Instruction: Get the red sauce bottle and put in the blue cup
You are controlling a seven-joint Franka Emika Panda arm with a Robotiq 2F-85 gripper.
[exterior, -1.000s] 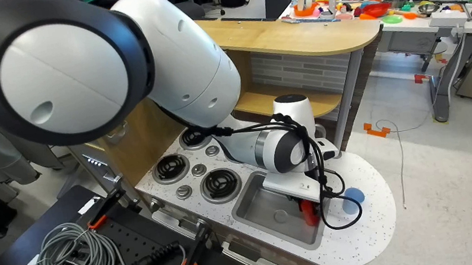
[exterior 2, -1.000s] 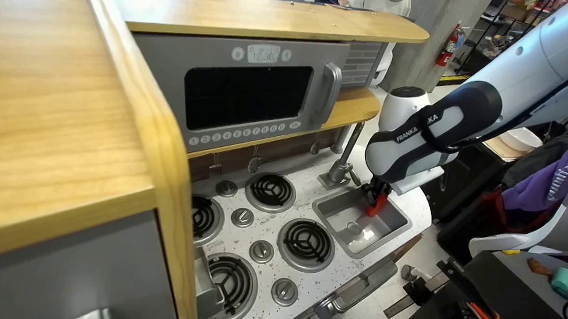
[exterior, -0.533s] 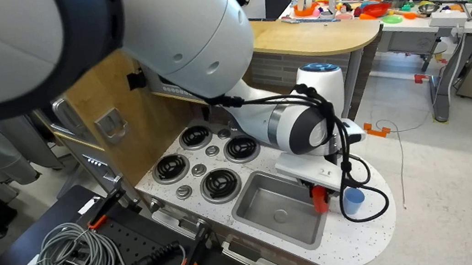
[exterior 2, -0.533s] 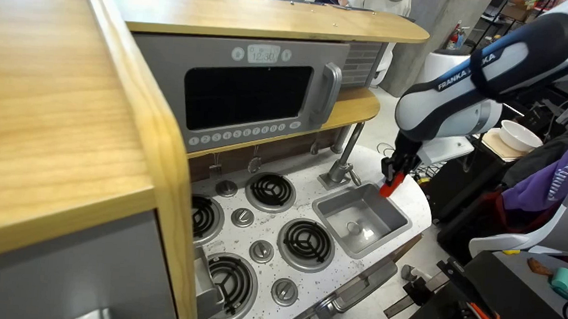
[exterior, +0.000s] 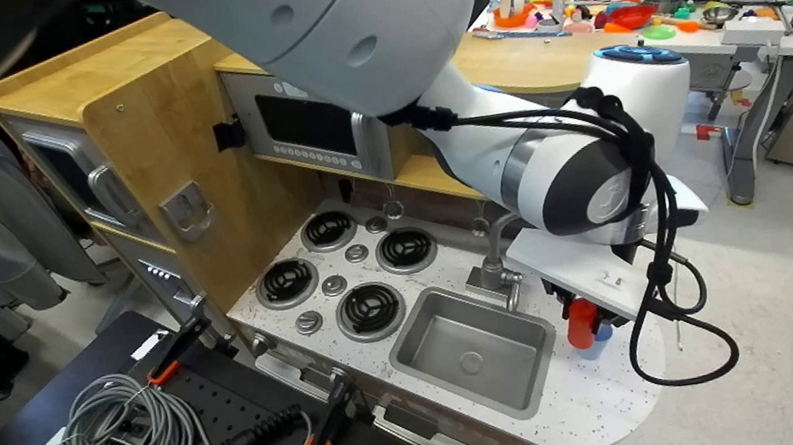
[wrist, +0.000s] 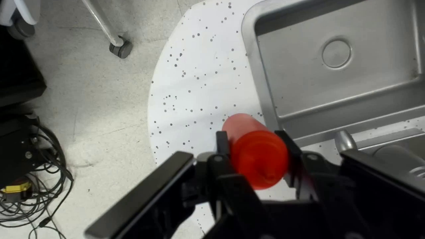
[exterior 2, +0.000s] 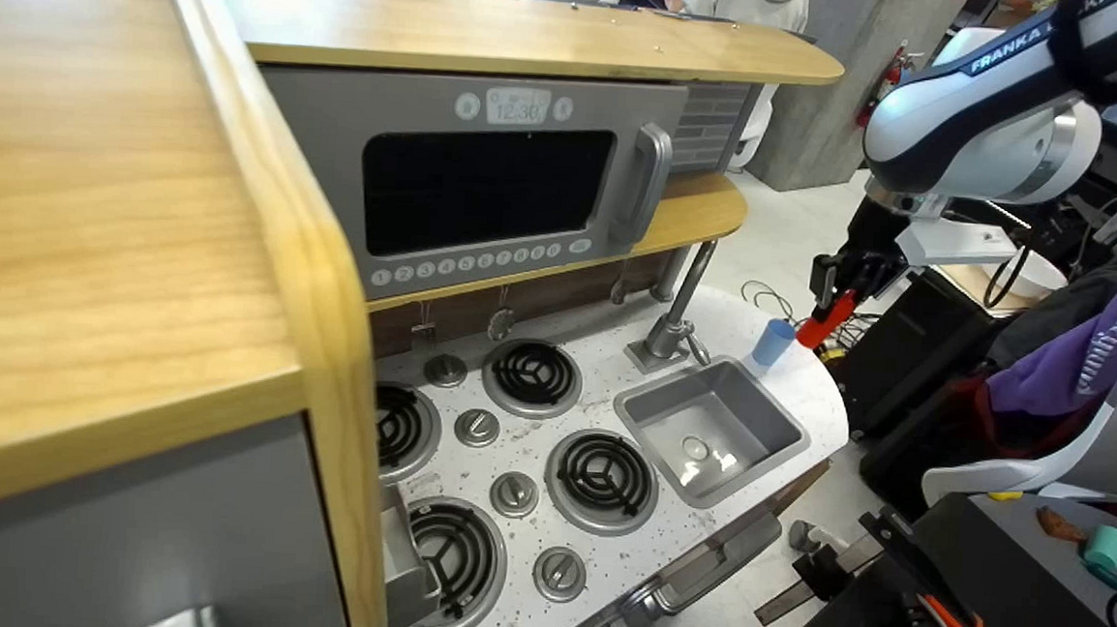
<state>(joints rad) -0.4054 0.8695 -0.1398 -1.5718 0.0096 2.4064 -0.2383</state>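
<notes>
Bottle (wrist: 259,159) and counter (wrist: 199,83) contrast sharply: one slim, round and vivid red, the other flat and white with scattered dark specks and a curved edge. In the wrist view the bottle's near end is a blurred disc with a small nub, and its far part looks paler, almost pink. The sink (wrist: 298,76) is dull grey with a metallic sheen, rectangular with rounded corners and a round drain (wrist: 336,53). Just beside its rim, on the counter, stands the cup (exterior 2: 773,343), light blue and smooth-walled. Black coils fill the round burners (exterior: 370,308), and the top shelf (exterior 2: 536,41) is pale wood with a rounded end. Black and angular, the claw (wrist: 255,144) stands only as wide as the bottle and grips it, one jaw along either side. The bottle sits between the jaws, its lower end reaching past their tips. In an exterior view the bottle (exterior 2: 825,320) tilts, that end slanting down on the cup's side; it is held up off the counter, near the cup but apart from it. In an exterior view the bottle (exterior: 580,325) covers part of the cup.
</notes>
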